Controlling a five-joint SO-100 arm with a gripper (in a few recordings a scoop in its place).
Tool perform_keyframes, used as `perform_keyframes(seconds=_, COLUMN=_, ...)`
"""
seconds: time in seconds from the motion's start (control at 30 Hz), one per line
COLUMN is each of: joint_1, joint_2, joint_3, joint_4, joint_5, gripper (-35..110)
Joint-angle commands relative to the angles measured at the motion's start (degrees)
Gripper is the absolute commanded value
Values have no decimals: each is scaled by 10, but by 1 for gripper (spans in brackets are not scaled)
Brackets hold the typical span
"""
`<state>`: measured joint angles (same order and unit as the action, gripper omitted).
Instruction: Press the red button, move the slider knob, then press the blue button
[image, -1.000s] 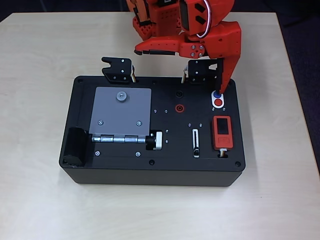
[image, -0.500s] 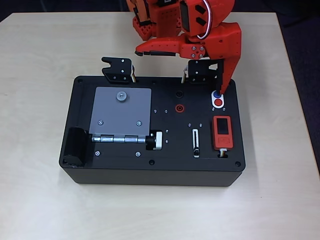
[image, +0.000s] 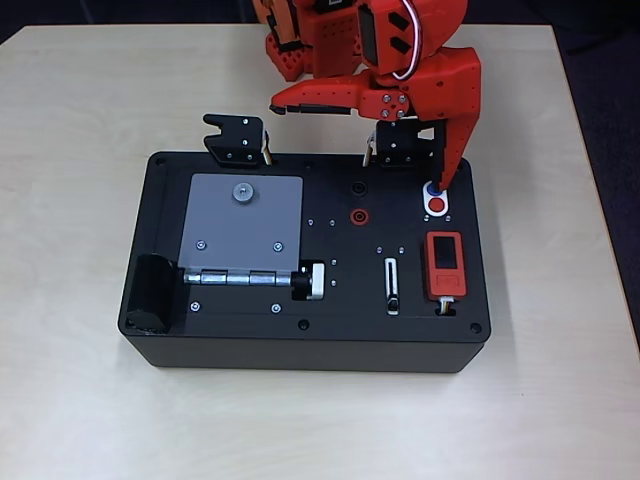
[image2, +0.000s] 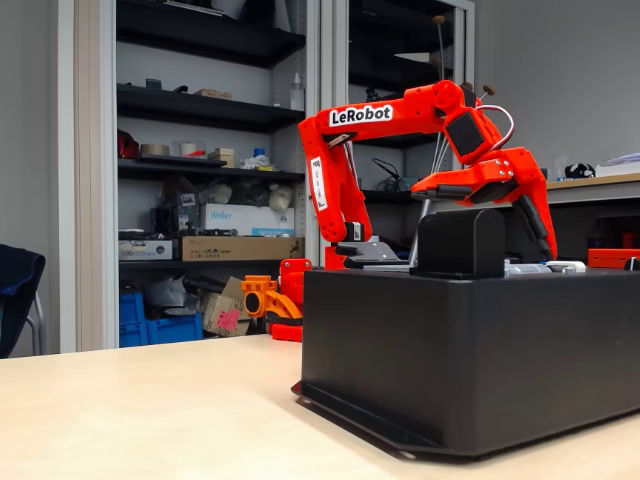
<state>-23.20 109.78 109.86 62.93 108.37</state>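
On the black box (image: 250, 340) a white oval plate holds the blue button (image: 432, 190) and, just below it in the overhead view, the red button (image: 437, 206). My red gripper (image: 356, 145) is open wide. One of its fingers (image: 445, 150) points down, its tip over the blue button's upper right edge and covering part of it. Whether it touches is unclear. The other finger (image: 310, 103) sticks out to the left over the table. The slider knob (image: 392, 300) sits near the lower end of its white-rimmed slot (image: 391, 275). In the fixed view the arm (image2: 400, 115) reaches over the box from behind.
The box also carries a grey hinged plate (image: 243, 225), a silver-and-black cylindrical knob (image: 312, 281), a red ring socket (image: 358, 215), an orange-red unit with a screen (image: 444, 265) and two black brackets (image: 236, 140) (image: 400, 145) at its far edge. Bare tabletop (image: 80, 200) surrounds it.
Almost nothing differs; the arm has shifted only a hair downward, and its downward finger stays over the blue button.
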Motion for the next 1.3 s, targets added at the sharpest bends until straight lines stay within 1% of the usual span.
perform_keyframes(seconds=0.0, joint_1=-6, joint_2=20, joint_3=14, joint_4=0, joint_5=4, gripper=103)
perform_keyframes(seconds=0.83, joint_1=-13, joint_2=10, joint_3=33, joint_4=-28, joint_5=12, gripper=103)
perform_keyframes(seconds=1.27, joint_1=2, joint_2=22, joint_3=-49, joint_4=22, joint_5=-11, gripper=103)
